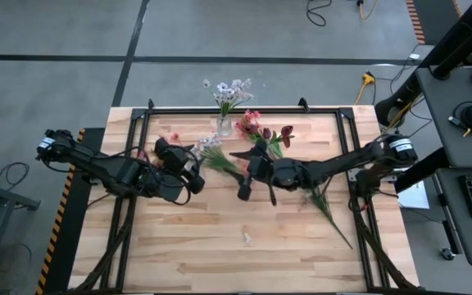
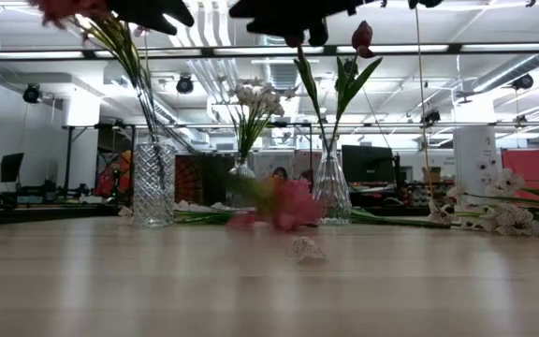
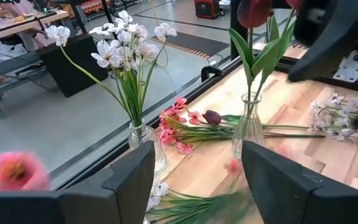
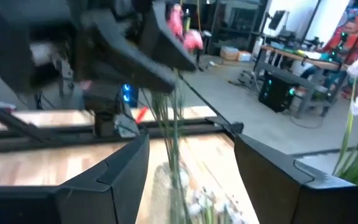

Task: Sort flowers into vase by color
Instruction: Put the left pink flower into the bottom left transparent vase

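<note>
Three glass vases stand on the table. One (image 2: 153, 183) holds pink blossoms (image 4: 183, 28). One (image 3: 143, 140) holds white flowers (image 3: 124, 45). One (image 3: 248, 127) holds two dark red tulips (image 2: 362, 37). Pink stems (image 3: 174, 127) and a dark red bloom (image 3: 212, 116) lie on the wood between the vases. White-lilac stems (image 1: 212, 146) lie between the two grippers. My left gripper (image 1: 193, 170) is open beside the pink vase. My right gripper (image 1: 247, 182) is open, raised near the tulip vase, facing the left one. Neither touches a flower.
A long green stem (image 1: 328, 206) lies under my right arm and reaches toward the near right corner. A small fallen blossom (image 2: 308, 249) sits mid-table. Black rails (image 1: 244, 109) frame the tabletop. Bare wood (image 1: 220, 254) spreads across the near half.
</note>
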